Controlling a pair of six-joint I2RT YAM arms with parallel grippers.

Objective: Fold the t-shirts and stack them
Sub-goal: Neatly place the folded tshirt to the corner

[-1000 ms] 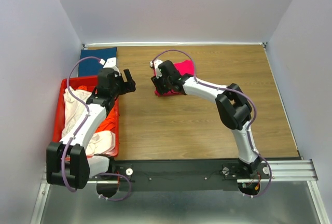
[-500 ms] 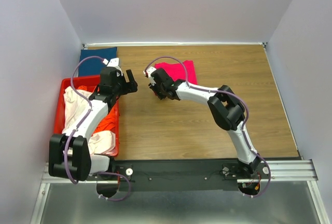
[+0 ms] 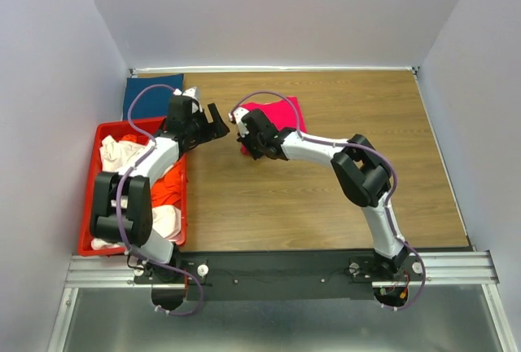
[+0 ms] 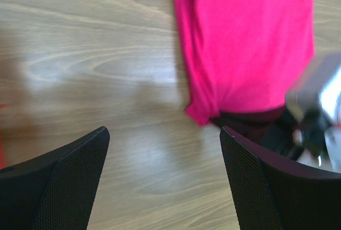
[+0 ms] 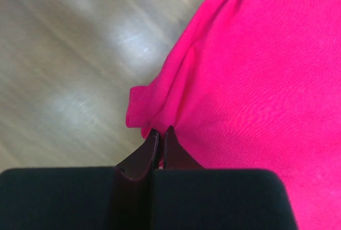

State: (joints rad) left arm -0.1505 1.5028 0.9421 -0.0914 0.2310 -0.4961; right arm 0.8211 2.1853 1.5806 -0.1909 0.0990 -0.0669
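Right gripper (image 5: 161, 133) with its jaws pressed fully together on the near-left corner of the bright magenta-pink cloth t-shirt (image 3: 282, 113), where a small pucker of hem stood at the fingertips. The t-shirt lay folded flat as a rough rectangle on the brown wood-grain table (image 3: 326, 197), towards the far side and a little left of centre. Left gripper (image 3: 218, 122) with its jaws spread wide and nothing between them, held above bare table just left of that same corner, clear of the cloth. A dark blue cloth t-shirt (image 3: 146, 98) lay flat in the far left corner of the table. Near it, along the left edge, stood a red plastic crate (image 3: 88, 205) that held crumpled cream-white cloth (image 3: 114, 156) and orange cloth (image 3: 167, 187); the left arm reached across it.
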